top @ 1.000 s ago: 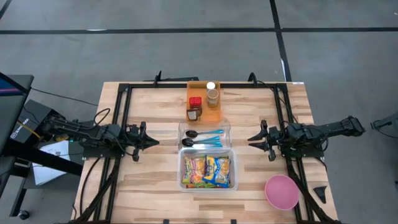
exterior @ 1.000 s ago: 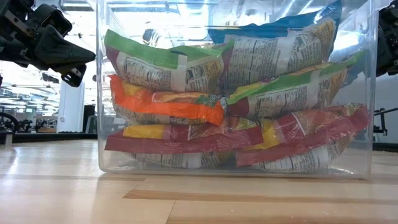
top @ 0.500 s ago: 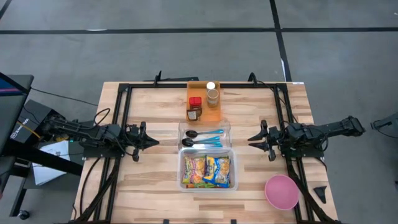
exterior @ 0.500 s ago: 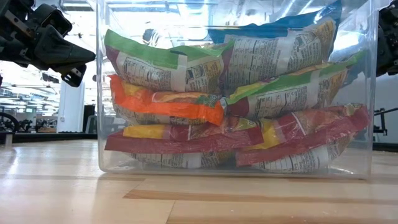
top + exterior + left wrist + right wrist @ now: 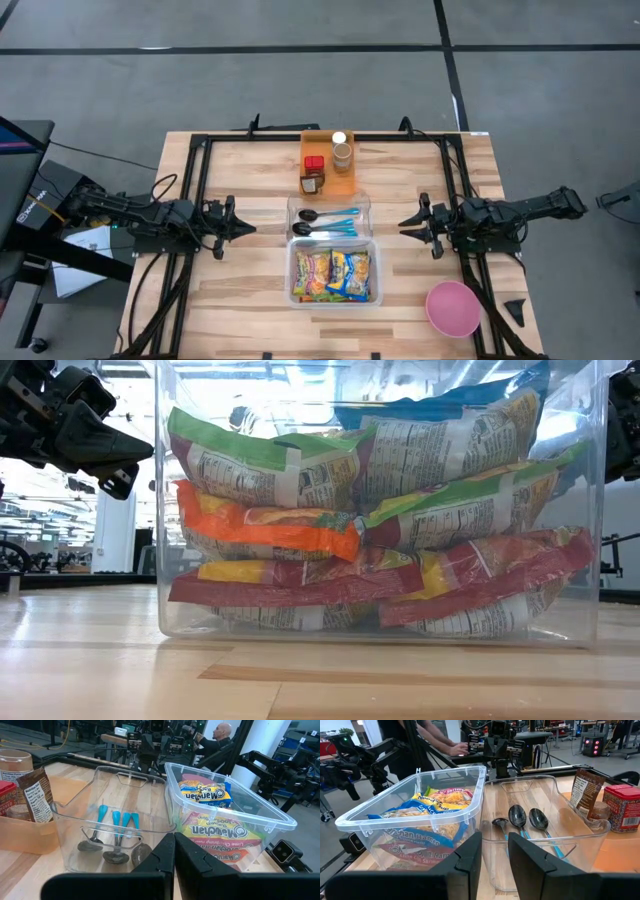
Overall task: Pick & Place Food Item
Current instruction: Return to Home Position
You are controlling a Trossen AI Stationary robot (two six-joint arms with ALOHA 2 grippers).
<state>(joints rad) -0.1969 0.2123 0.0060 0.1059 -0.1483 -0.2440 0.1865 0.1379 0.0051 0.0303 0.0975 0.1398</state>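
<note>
While my left claw (image 5: pixel 249 229), fingers together, and right claw (image 5: pixel 402 225), slightly apart, flank the spoon bin empty, I fear a careless swing could clip its wall.

Colourful noodle packs (image 5: pixel 333 275) lie stacked flat in the clear bin (image 5: pixel 291 270) — nearly to its rim.

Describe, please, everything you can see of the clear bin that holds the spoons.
The spoon bin is a clear, colourless plastic box, rectangular with rounded corners, open on top and upright on the wooden table. It stands mid-table between the orange bin and the noodle bin, close to both; whether they touch cannot be told. Inside lie three spoons with dark bowls and blue handles.
</note>
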